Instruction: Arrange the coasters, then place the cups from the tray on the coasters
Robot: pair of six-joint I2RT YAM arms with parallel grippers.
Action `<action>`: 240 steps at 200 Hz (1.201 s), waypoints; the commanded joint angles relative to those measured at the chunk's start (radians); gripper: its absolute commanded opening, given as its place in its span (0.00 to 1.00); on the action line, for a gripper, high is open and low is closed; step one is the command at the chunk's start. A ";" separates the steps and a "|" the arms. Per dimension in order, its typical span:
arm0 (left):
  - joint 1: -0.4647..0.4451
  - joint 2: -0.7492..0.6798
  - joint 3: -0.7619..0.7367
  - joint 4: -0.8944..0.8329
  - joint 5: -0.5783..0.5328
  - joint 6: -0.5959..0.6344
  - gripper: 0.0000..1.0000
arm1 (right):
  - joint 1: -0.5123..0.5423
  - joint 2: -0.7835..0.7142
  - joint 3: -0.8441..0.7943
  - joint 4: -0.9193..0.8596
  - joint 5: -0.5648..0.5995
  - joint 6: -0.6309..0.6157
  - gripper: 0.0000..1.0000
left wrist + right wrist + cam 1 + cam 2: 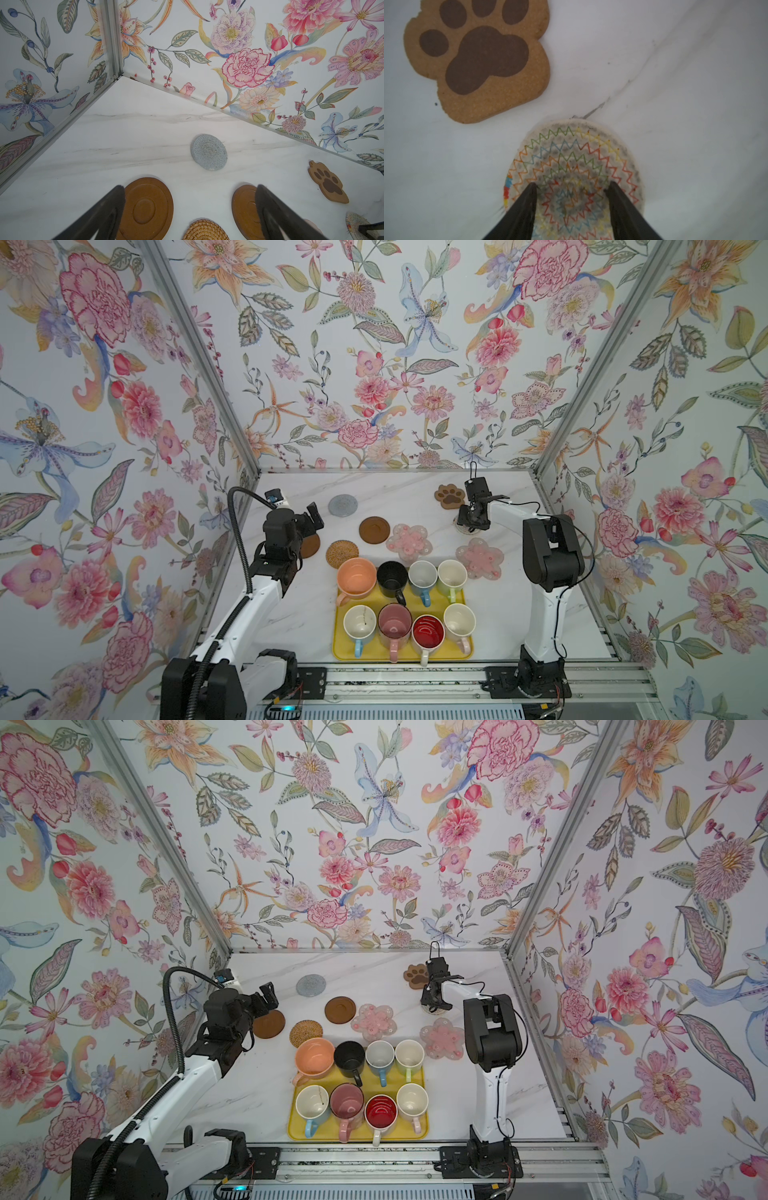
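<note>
On the tabletop (299,614), nearest the arm bases, we see the yellow tray (374,654) carrying all eight cups (349,1057) in two rows of four. The far row runs peach cup (356,577), black cup (392,578), far blue-handled white cup (422,577), green-handled white cup (452,576). The near row runs near blue-handled white cup (360,622), pink cup (395,624), red-inside white cup (428,632), pink-handled white cup (459,621). All stand upright, packed close.

Beyond the tray the coasters (306,1032) lie flat on the tabletop. The right end effector (571,185) stands about half open directly over the stitched round coaster (571,153), its fingertips either side of the coaster's centre. Nothing is clamped between them, and we cannot tell whether they touch it. The paw coaster (477,60) lies near it but apart, with bare tabletop between.

The left end effector (190,187) is spread wide and grips nothing. It hangs above the tabletop. One finger overlaps the edge of the first dark brown disc (145,207), and the other covers part of the second dark brown disc (243,207). The rattan coaster (204,230) lies between the discs, and the grey coaster (208,152) lies ahead, well apart. In a top view, one pink flower coaster (409,540) lies just beside the second disc, and the other pink flower coaster (479,558) lies just beyond the tray's far right corner.
</note>
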 commanded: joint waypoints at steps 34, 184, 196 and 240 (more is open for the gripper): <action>0.008 -0.024 0.005 -0.013 -0.029 0.015 0.99 | -0.056 0.113 0.079 -0.084 0.066 0.047 0.56; 0.008 -0.025 0.001 -0.004 -0.024 0.025 0.99 | -0.103 0.208 0.333 -0.149 0.072 0.060 0.58; 0.008 -0.024 0.002 -0.004 -0.023 0.023 0.99 | -0.096 0.175 0.325 -0.149 0.085 0.046 0.59; 0.008 -0.022 0.005 0.001 -0.021 0.021 0.99 | -0.094 0.073 0.222 -0.130 0.059 0.057 0.59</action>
